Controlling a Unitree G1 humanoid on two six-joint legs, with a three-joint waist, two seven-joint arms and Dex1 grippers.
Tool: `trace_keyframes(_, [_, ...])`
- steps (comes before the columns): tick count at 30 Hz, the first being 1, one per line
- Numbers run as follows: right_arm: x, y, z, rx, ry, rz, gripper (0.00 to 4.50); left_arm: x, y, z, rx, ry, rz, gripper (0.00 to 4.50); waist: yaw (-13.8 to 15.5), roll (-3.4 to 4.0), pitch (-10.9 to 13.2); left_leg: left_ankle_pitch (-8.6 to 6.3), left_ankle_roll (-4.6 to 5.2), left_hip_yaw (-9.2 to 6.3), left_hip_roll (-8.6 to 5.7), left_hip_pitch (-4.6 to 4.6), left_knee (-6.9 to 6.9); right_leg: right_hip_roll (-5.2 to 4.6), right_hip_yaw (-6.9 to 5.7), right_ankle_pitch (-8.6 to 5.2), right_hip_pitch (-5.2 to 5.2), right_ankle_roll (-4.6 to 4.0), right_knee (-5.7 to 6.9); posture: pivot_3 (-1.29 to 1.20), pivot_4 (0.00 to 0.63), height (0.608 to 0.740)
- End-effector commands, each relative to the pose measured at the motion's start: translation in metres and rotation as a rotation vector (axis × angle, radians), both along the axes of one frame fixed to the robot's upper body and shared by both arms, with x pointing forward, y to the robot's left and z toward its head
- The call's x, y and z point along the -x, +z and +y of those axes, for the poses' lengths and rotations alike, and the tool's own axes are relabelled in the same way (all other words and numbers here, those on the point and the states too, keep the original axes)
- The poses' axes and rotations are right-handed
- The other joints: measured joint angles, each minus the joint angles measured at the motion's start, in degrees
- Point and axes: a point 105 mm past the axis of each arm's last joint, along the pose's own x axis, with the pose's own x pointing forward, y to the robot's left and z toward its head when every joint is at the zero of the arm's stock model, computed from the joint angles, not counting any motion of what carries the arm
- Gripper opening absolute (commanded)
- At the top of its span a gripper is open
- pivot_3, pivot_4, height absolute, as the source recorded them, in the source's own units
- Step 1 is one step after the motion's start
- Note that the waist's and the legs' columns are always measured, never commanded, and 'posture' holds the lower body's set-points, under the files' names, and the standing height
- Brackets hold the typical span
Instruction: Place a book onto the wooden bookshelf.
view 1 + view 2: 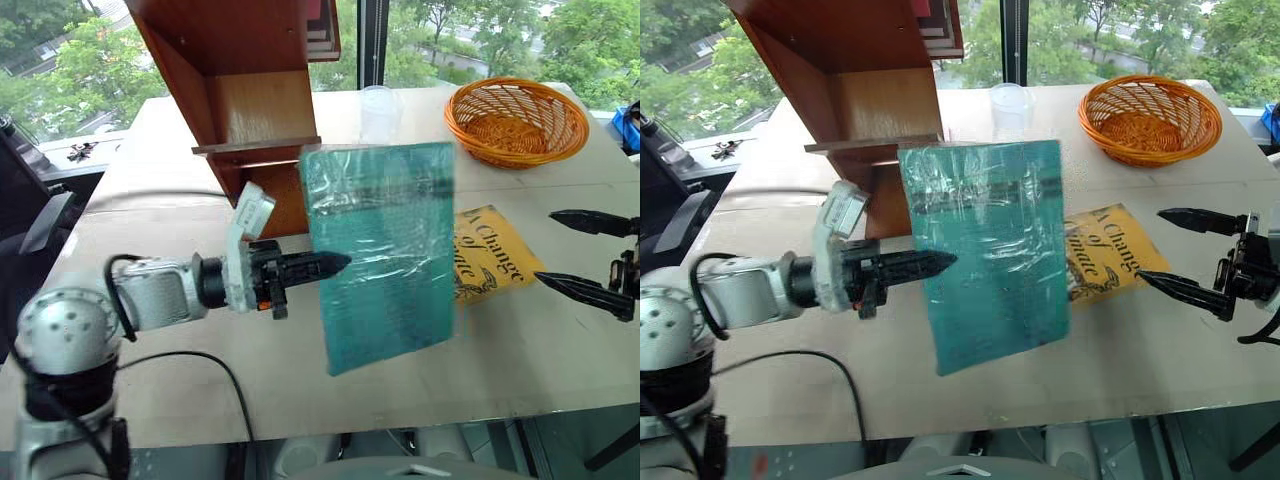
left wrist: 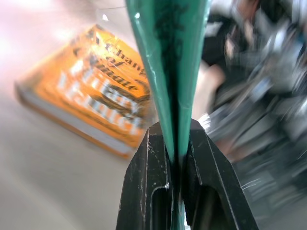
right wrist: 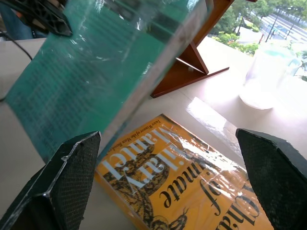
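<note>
The teal-green book (image 1: 385, 250) hangs upright above the table, its plastic wrap glinting. My left gripper (image 1: 335, 262) is shut on the book's left edge; in the left wrist view the two black fingers (image 2: 144, 191) pinch the thin teal cover (image 2: 168, 57). The wooden bookshelf (image 1: 240, 90) stands just behind the book at the back left of the table. My right gripper (image 1: 585, 255) stands open at the right, level, pointing at the book's right edge with a gap between them. In the right wrist view the book (image 3: 96, 67) lies ahead of its spread fingertips (image 3: 72, 163).
A yellow book (image 1: 490, 250) with large lettering lies flat on the table, partly behind the teal book. An orange wicker basket (image 1: 515, 120) sits at the back right. A clear plastic cup (image 1: 380, 110) stands beside the shelf. Black cable (image 1: 200, 370) runs by the table's front edge.
</note>
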Motion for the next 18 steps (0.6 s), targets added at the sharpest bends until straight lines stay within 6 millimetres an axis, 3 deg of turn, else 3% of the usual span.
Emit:
trace_keyframes(1, [-0.001, 0.007, 0.002, -0.010, 0.021, -0.061, 4.50, 0.000, 0.045, -0.002, -0.094, -0.028, -0.503, 0.04, 0.10, -0.06, 0.05, -0.01, -0.02, -0.01, 0.03, -0.02, 0.00, -0.04, -0.02, 0.00, 0.00, -0.01, -0.01, 0.00, 0.150, 0.740])
trace_keyframes(3, [-0.005, 0.007, 0.004, -0.025, 0.016, -0.078, 4.50, -0.006, 0.069, -0.005, -0.165, -0.024, -0.796, 0.04, 0.26, -0.07, 0.05, -0.09, -0.16, -0.04, 0.08, -0.03, -0.01, -0.09, -0.09, 0.00, 0.01, -0.02, -0.03, 0.00, 0.150, 0.740])
trace_keyframes(8, [-0.010, 0.007, 0.006, -0.035, 0.022, -0.093, 4.50, -0.020, 0.098, -0.015, -0.229, -0.042, -1.122, 0.04, 0.22, -0.09, 0.07, -0.10, -0.12, -0.01, 0.05, -0.09, 0.02, -0.16, -0.10, 0.02, 0.04, 0.01, -0.15, 0.00, 0.150, 0.740])
trace_keyframes(10, [-0.011, 0.007, 0.005, -0.035, 0.022, -0.100, 4.50, -0.023, 0.105, -0.018, -0.222, -0.053, -1.135, 0.04, 0.14, -0.12, 0.09, 0.01, 0.11, -0.07, 0.06, -0.13, 0.04, -0.09, -0.13, 0.02, 0.01, 0.01, -0.16, 0.00, 0.150, 0.740])
trace_keyframes(13, [-0.011, 0.007, 0.006, -0.036, 0.023, -0.110, 4.50, -0.030, 0.099, -0.018, -0.307, -0.080, -1.104, 0.04, -0.23, -0.14, 0.10, 0.00, 0.10, -0.13, 0.06, -0.26, 0.03, 0.01, -0.14, 0.02, -0.15, 0.02, -0.17, 0.00, 0.150, 0.740])
trace_keyframes(18, [-0.012, 0.005, 0.006, -0.042, 0.013, -0.123, 4.50, -0.036, 0.123, -0.023, -0.341, -0.045, -1.179, 0.04, -0.65, -0.19, 0.13, 0.00, 0.09, -0.17, 0.08, -0.81, 0.20, 0.16, -0.21, 0.03, -0.66, 0.03, -0.03, 0.00, 0.150, 0.740])
